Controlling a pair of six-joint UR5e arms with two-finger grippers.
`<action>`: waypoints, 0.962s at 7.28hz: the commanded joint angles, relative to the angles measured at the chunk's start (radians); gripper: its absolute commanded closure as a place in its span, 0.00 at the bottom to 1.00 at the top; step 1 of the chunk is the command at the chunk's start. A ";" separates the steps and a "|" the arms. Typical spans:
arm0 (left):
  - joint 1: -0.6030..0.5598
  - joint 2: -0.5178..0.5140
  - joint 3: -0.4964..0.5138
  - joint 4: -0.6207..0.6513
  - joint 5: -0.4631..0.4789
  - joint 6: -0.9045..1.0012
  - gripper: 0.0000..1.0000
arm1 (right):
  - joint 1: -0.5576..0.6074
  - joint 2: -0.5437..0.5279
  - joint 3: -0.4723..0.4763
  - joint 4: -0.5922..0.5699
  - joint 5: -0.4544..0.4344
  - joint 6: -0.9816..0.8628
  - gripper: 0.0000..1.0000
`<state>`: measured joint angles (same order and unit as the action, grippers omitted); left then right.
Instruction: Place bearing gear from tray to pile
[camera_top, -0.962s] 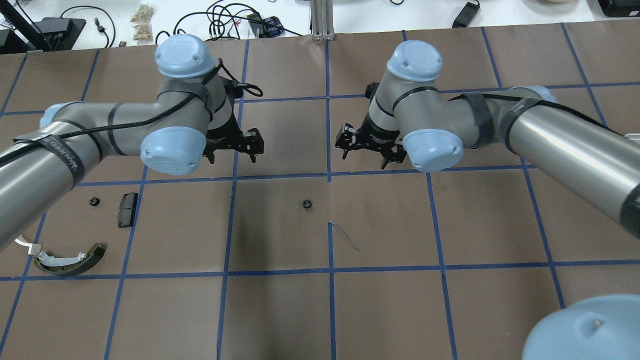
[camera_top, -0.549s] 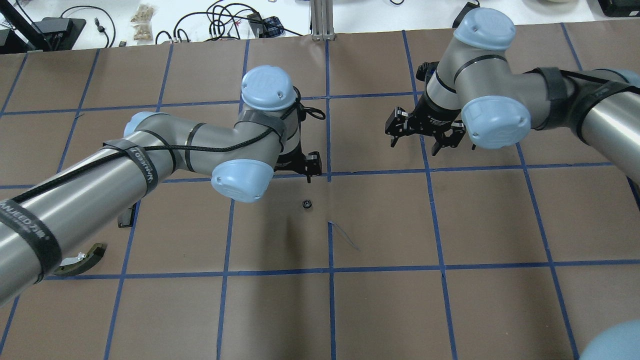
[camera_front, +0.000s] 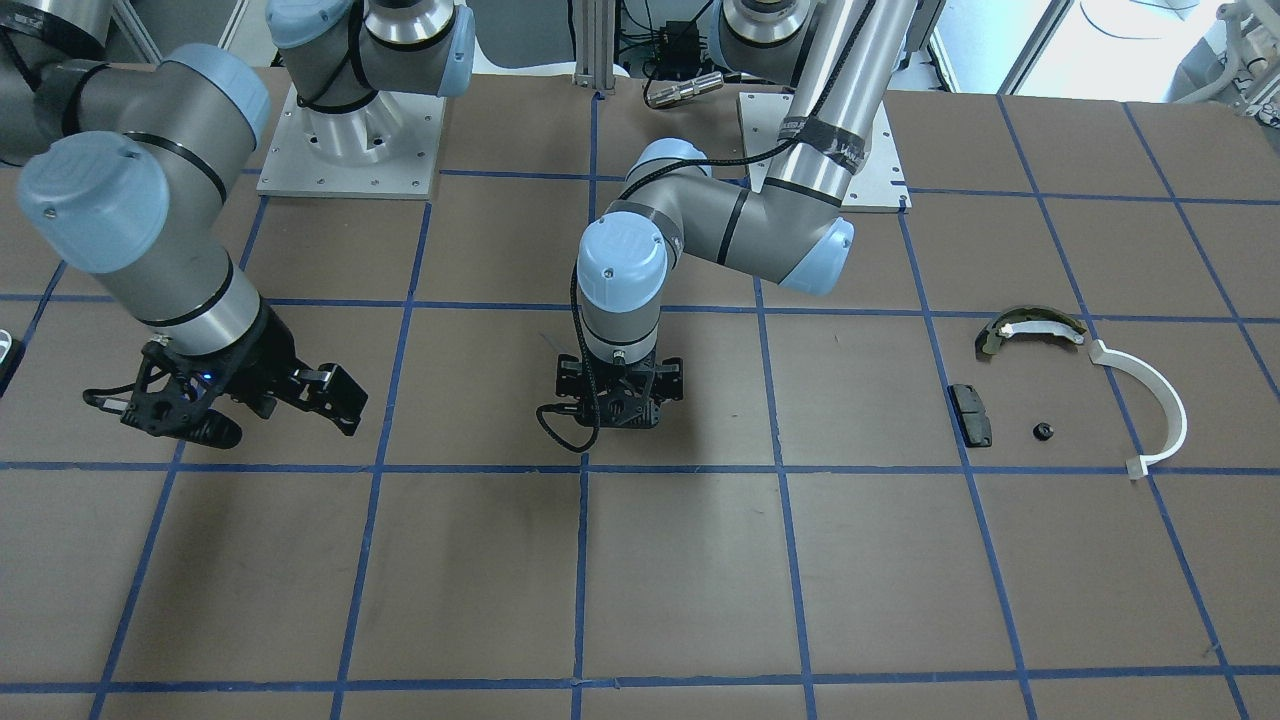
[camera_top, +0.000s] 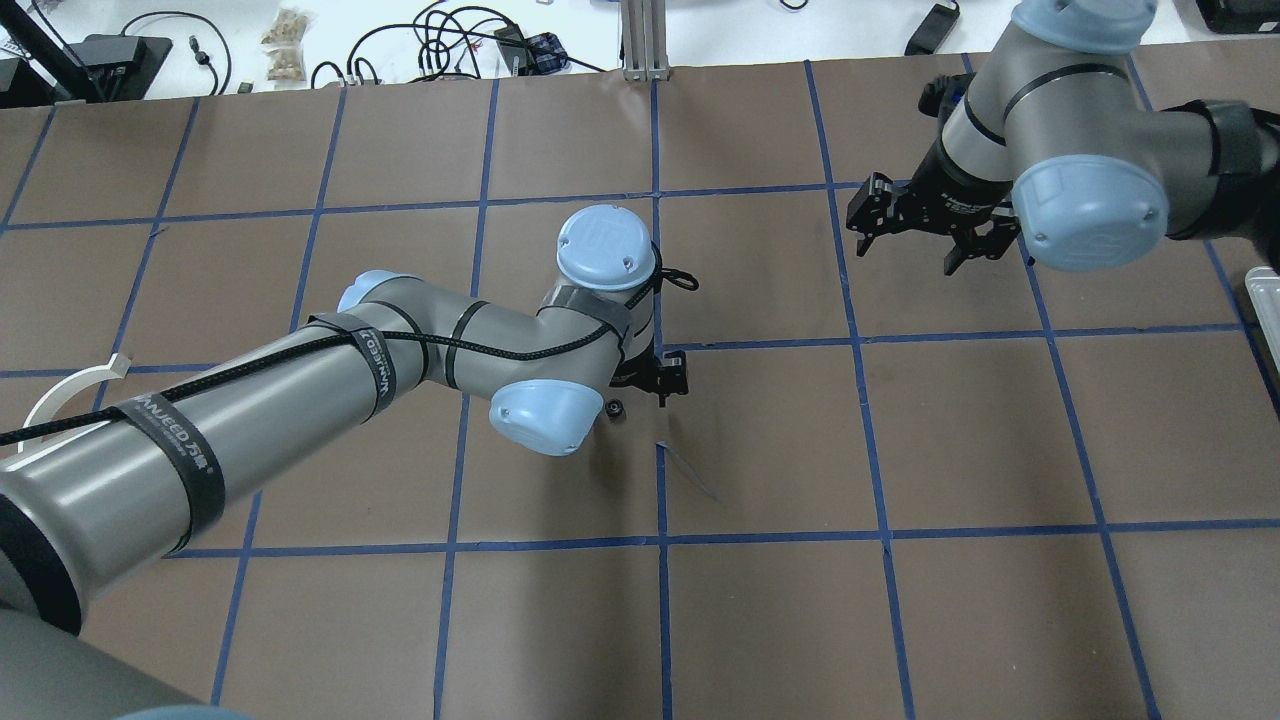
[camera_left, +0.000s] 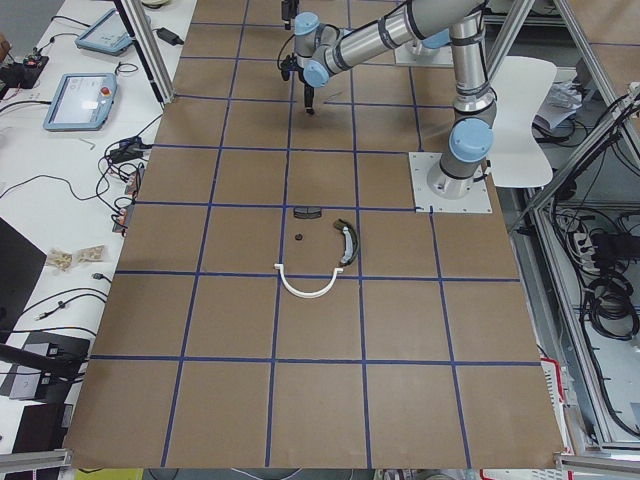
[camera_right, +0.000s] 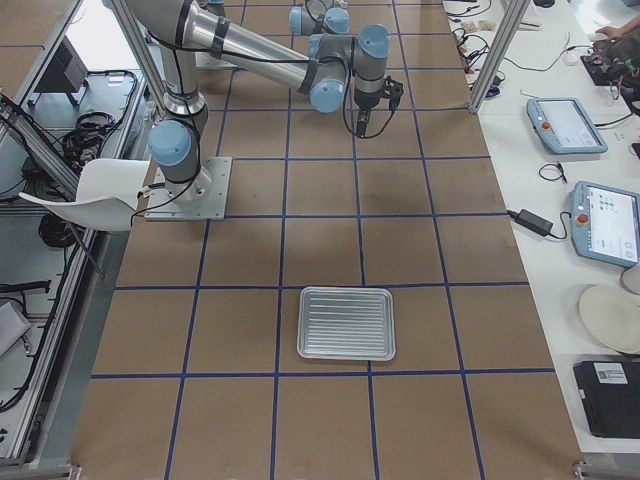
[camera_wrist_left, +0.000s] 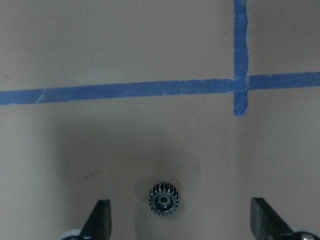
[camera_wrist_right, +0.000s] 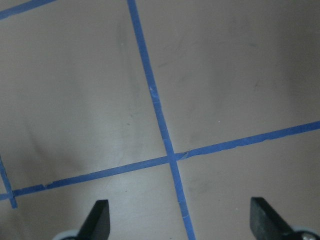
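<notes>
A: What could trip up the left hand (camera_wrist_left: 182, 217) from here?

B: Its fingers (camera_wrist_left: 102, 217) are spread wide and hold nothing. The gear (camera_wrist_left: 163, 198) lies flat on the worktop (camera_top: 760, 620) between them, a shade nearer one finger than the other. If the hand closes like that, the nearer finger would likely meet the teeth first and shove the gear sideways. The gear is also small and low, so a close made too high could miss it.

A: And after the grasp?

B: A weak pinch on the teeth could let the gear drop on the way to the pile (camera_front: 1043, 431), which lies well off to the hand's side.

A: The right hand (camera_top: 908, 245)?

B: Also wide open and empty, well apart from the gear.

A: The count?

B: Two gears: one under the left hand and a second gear (camera_left: 298, 237) in the pile. One shoe (camera_front: 1030, 328), one half-ring (camera_front: 1165, 395), one pad (camera_front: 970, 414). One tray (camera_right: 345, 325), far from both hands, with no gear showing in it.
</notes>
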<state>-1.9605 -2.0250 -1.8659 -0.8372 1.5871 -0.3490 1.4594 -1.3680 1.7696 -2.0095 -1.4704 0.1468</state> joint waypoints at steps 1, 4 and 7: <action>0.000 -0.012 -0.032 0.089 0.005 0.005 0.03 | -0.057 -0.005 -0.001 -0.005 -0.008 -0.042 0.00; 0.003 -0.004 -0.047 0.060 0.025 0.001 0.38 | -0.082 -0.022 -0.010 0.015 -0.010 -0.081 0.00; 0.006 -0.006 -0.038 0.058 0.022 0.002 1.00 | -0.074 -0.124 -0.048 0.112 -0.025 -0.115 0.00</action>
<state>-1.9565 -2.0320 -1.9087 -0.7778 1.6101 -0.3469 1.3802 -1.4514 1.7415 -1.9367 -1.5020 0.0370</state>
